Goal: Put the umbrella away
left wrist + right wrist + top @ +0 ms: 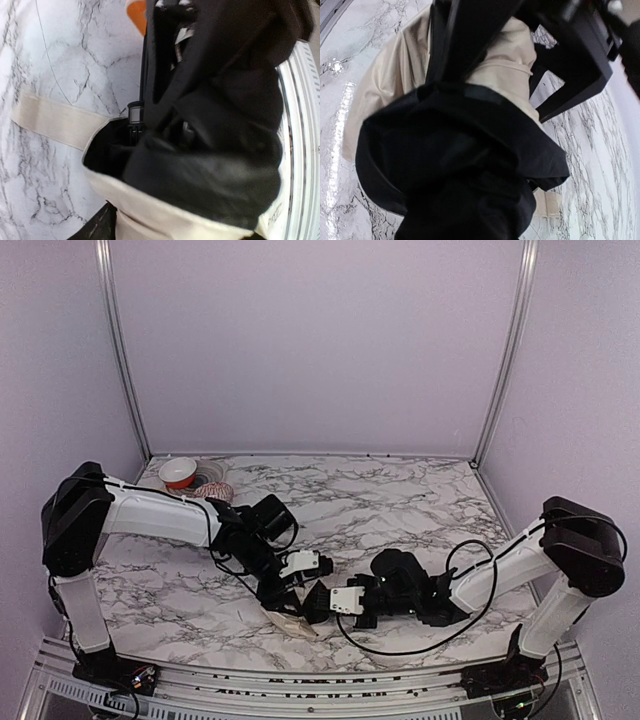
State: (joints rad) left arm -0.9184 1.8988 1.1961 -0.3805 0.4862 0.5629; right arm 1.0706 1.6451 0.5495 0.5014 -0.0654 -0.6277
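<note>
Bunched black fabric, the underside of a compact cream-canopied umbrella (210,150), is pressed so close to both wrist cameras that the fingers are hidden. Whether the left gripper (287,592) or the right gripper (318,603) is clamped or parted cannot be told, though each is seen against the fabric. From above, the two grippers are seen almost tip to tip at the near middle of the white marble-patterned table (400,500). The left one is reached in from the left and the right one from the right. The umbrella is lying under and between them, so neither arm is judged nearer. Its cream edge is slanted from far-left to near-right, and the shaft is judged to follow that slant. A flat cream strap (50,120) is spread on the marble beside the bundle.
</note>
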